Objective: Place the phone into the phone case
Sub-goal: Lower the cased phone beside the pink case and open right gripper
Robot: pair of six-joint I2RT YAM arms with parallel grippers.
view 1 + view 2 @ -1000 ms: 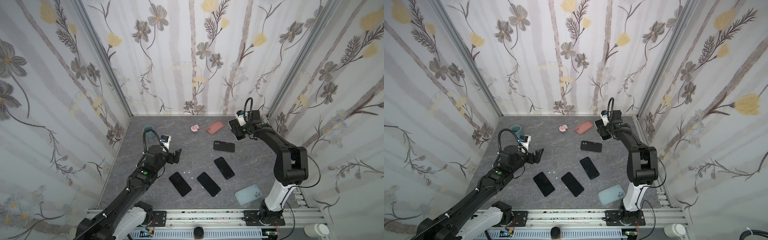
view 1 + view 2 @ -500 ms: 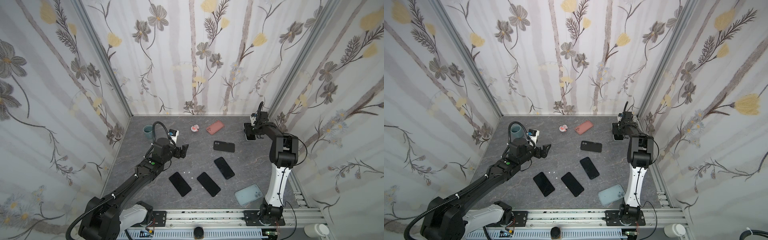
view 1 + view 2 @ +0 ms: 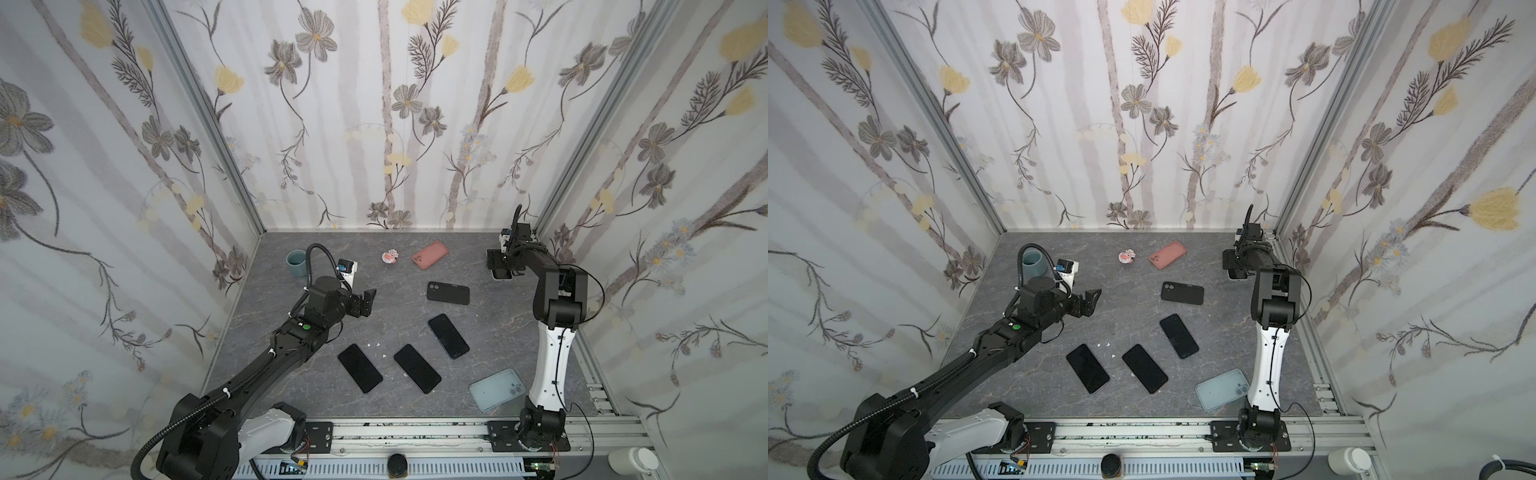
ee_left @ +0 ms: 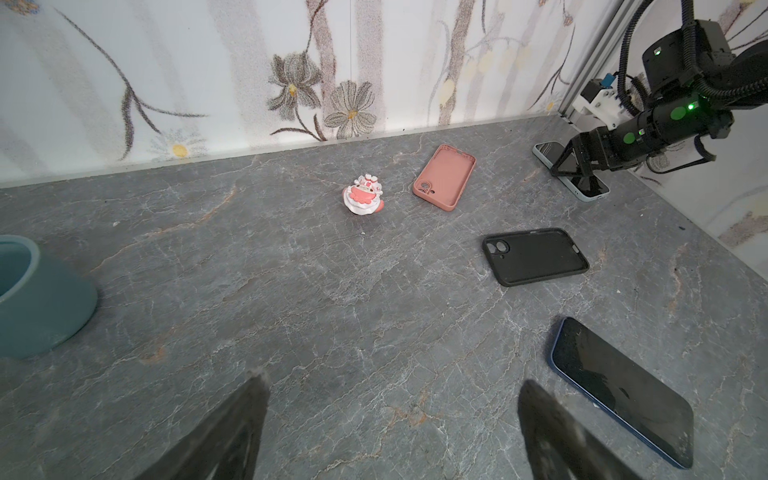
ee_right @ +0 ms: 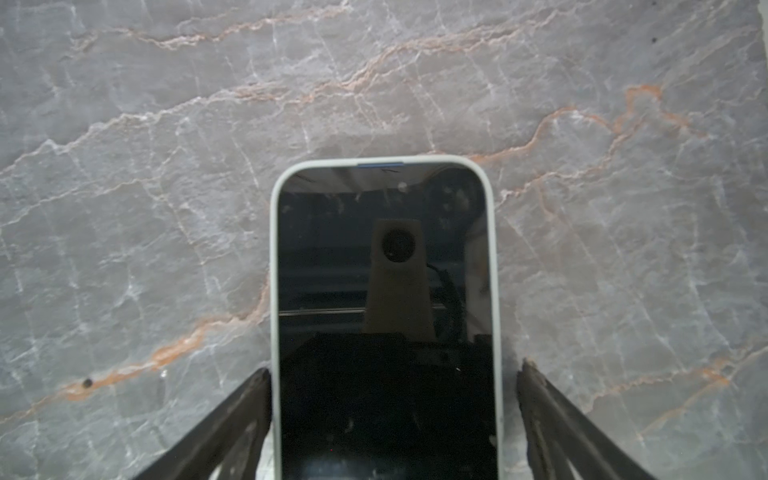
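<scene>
A phone in a pale case (image 5: 384,291) lies flat on the table in the back right corner. My right gripper (image 5: 392,374) straddles it, open: one finger (image 5: 249,399) is next to the case edge and the other stands apart. In both top views this gripper (image 3: 500,266) (image 3: 1236,272) hides most of that phone. An empty black phone case (image 3: 448,293) (image 4: 536,257) lies mid-table. A pink case (image 3: 430,254) lies at the back and a pale blue case (image 3: 496,389) at the front right. Three bare phones (image 3: 360,368) (image 3: 417,368) (image 3: 448,336) lie nearer the front. My left gripper (image 3: 365,301) (image 4: 392,399) hovers open and empty, left of the black case.
A teal cup (image 3: 296,263) (image 4: 33,299) stands at the back left, close behind my left arm. A small pink and white figurine (image 3: 390,256) (image 4: 363,197) sits beside the pink case. Patterned walls close in the back and both sides.
My right gripper carried the cased phone into the back right corner, set it down and spread its jaws. My left arm reached further toward the middle of the table.
</scene>
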